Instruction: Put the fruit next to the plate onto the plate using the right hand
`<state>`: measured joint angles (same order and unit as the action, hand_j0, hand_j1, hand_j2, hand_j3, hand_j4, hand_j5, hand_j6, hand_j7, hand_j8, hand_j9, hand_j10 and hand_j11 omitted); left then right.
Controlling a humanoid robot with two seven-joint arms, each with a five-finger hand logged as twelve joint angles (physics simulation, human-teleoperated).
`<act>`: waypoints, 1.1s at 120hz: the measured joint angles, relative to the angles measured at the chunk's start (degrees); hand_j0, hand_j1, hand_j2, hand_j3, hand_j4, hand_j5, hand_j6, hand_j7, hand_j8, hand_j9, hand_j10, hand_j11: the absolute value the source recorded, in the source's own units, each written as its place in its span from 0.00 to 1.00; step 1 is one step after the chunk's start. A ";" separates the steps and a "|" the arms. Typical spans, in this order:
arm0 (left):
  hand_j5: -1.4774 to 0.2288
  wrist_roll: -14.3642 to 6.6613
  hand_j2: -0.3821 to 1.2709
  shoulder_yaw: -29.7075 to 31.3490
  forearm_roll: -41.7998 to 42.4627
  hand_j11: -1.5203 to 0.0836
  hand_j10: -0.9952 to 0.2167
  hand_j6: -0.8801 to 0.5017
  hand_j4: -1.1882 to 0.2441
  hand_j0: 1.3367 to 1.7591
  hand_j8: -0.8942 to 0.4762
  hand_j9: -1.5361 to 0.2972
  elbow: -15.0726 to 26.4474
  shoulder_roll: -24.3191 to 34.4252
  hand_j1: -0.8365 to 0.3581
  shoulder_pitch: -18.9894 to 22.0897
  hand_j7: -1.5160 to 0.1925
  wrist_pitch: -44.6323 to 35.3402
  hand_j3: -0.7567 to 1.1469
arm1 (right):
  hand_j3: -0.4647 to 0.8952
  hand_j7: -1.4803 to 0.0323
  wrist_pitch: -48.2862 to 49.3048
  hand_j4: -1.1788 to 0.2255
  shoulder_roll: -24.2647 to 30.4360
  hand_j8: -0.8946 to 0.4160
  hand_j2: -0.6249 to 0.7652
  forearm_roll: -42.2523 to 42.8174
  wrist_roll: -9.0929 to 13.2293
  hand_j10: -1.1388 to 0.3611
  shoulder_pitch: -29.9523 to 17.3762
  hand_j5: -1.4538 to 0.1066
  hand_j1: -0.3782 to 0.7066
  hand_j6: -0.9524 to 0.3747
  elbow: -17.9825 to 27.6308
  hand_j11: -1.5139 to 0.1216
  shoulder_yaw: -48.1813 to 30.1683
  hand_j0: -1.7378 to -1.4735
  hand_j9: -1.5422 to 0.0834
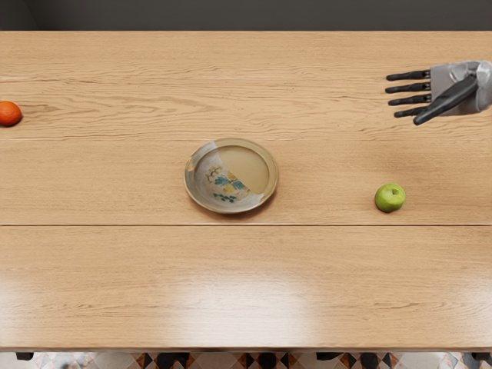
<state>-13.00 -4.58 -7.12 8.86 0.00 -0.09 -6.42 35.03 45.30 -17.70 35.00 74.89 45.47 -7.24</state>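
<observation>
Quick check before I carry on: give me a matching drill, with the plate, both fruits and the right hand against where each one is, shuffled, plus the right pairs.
1. plate
2. green apple
3. orange fruit
4. right hand

A. far left edge of the table
B. on the table, right of the plate
C. upper right, fingers spread, holding nothing
D. middle of the table, no fruit on it

Pairs: 1-D, 2-B, 3-A, 4-C
</observation>
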 joint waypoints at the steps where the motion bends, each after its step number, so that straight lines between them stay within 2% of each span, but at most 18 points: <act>1: 0.86 0.00 0.23 0.00 0.00 0.94 0.81 0.63 0.82 0.76 0.64 0.83 0.00 0.00 0.98 0.00 0.88 0.00 0.40 | 0.34 0.98 0.00 0.84 0.02 0.68 0.45 0.00 0.00 0.76 0.00 0.93 0.03 0.72 0.00 0.93 0.01 0.30 0.95; 21: 0.86 0.01 0.23 0.00 0.00 0.94 0.81 0.63 0.82 0.76 0.64 0.83 0.01 0.00 0.98 0.00 0.88 0.00 0.40 | 0.34 0.98 0.00 0.84 0.29 0.68 0.45 0.41 0.00 0.76 0.39 0.93 0.03 0.72 0.06 0.93 0.30 0.30 0.95; 33: 0.86 0.00 0.23 0.00 0.00 0.94 0.81 0.63 0.82 0.76 0.64 0.83 0.00 0.00 0.98 0.00 0.88 0.00 0.40 | 0.34 0.98 0.00 0.84 0.33 0.68 0.45 6.44 0.00 0.76 1.89 0.93 0.03 0.72 0.04 0.93 0.88 0.30 0.95; 49: 0.86 0.00 0.23 -0.01 0.00 0.94 0.81 0.63 0.82 0.76 0.64 0.83 0.01 0.00 0.98 0.00 0.88 0.00 0.40 | 0.34 0.98 0.00 0.84 -0.69 0.68 0.45 13.34 0.00 0.76 6.80 0.93 0.03 0.72 0.51 0.93 9.74 0.30 0.95; 67: 0.86 0.00 0.23 -0.13 0.00 0.94 0.81 0.63 0.82 0.76 0.64 0.83 0.03 0.00 0.98 0.24 0.88 0.00 0.40 | 0.34 0.98 -0.01 0.84 -3.86 0.68 0.45 18.09 0.00 0.76 12.42 0.93 0.03 0.72 4.69 0.93 16.92 0.30 0.95; 98: 0.86 0.00 0.23 -0.30 0.00 0.94 0.81 0.63 0.82 0.76 0.64 0.83 0.02 0.00 0.98 0.53 0.88 0.00 0.40 | 0.34 0.98 -2.27 0.84 -14.45 0.68 0.45 21.13 0.00 0.76 28.51 0.93 0.03 0.72 11.33 0.93 35.88 0.30 0.95; 115: 0.86 0.00 0.23 -0.22 0.01 0.94 0.81 0.63 0.82 0.76 0.64 0.83 0.02 0.00 0.98 0.26 0.88 0.00 0.40 | 0.34 0.98 -7.64 0.84 -19.50 0.68 0.45 23.74 0.00 0.76 32.40 0.93 0.03 0.72 14.43 0.93 41.87 0.30 0.95; 132: 0.86 0.00 0.23 -0.18 0.01 0.94 0.81 0.63 0.82 0.76 0.64 0.83 0.02 0.00 0.98 0.18 0.88 0.00 0.40 | 0.34 0.98 -12.33 0.84 -20.42 0.68 0.45 27.34 0.00 0.76 32.17 0.93 0.03 0.72 18.47 0.93 42.19 0.30 0.95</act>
<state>-13.01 -4.76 -7.12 8.88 0.00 0.09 -6.42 22.70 24.88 9.64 35.00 107.06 63.93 34.95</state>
